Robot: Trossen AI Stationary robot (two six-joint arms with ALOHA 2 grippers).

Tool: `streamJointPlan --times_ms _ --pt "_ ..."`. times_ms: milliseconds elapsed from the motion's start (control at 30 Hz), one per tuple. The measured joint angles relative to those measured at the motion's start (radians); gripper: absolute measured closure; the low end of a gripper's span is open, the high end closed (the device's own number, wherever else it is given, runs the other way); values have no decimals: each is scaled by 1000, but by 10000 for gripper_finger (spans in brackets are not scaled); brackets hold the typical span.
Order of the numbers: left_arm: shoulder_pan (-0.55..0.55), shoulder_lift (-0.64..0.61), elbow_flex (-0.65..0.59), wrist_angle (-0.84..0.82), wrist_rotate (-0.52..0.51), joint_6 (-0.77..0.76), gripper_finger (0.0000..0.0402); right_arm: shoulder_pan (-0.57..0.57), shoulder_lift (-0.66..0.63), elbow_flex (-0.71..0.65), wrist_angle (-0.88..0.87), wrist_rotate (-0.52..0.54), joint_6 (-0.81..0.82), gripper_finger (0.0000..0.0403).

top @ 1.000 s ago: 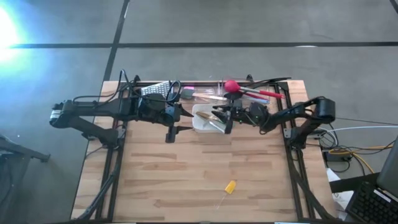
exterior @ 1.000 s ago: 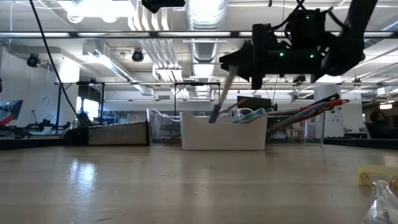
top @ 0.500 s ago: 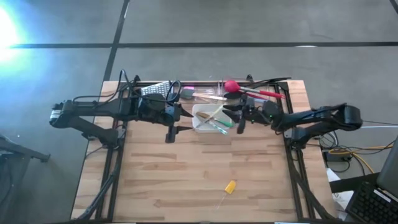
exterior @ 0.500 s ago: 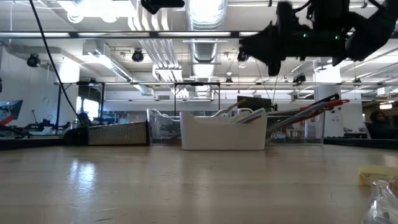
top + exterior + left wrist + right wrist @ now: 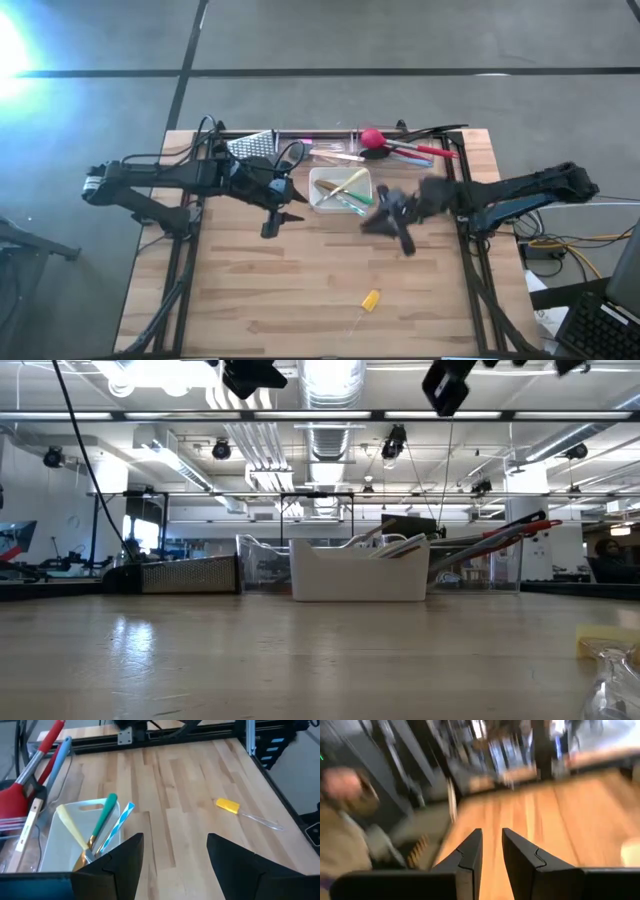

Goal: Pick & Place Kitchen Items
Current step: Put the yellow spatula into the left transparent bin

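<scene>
Holding several utensils (image 5: 345, 189), the white tray (image 5: 322, 203) sits between two empty, parted pincers.

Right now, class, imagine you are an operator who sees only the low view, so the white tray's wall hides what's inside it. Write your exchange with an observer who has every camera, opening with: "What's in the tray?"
Observer: The tray holds a yellow utensil, a green-handled one and a blue striped stick.
Operator: Is either arm holding anything?
Observer: Not the left. The left gripper has its fingers wide apart and empty, beside the tray.
Operator: And the right?
Observer: The right gripper has a narrow gap between its fingers with nothing in it, and it is over bare table on the tray's other side.
</scene>
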Motion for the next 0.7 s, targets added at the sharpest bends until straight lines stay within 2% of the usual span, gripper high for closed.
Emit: streamJointPlan --times_ms 167,267,467,700 --pt "1 1 0 0 -4 -5 177 257 107 198 -447 269 -35 336" --pt "1 1 0 0 -4 -6 177 385 204 313 -678 359 20 335" --pt "1 1 0 1 -4 -8 177 530 416 513 -964 380 147 334" --pt "1 1 0 3 -4 -9 177 551 634 697 -1112 350 236 303"
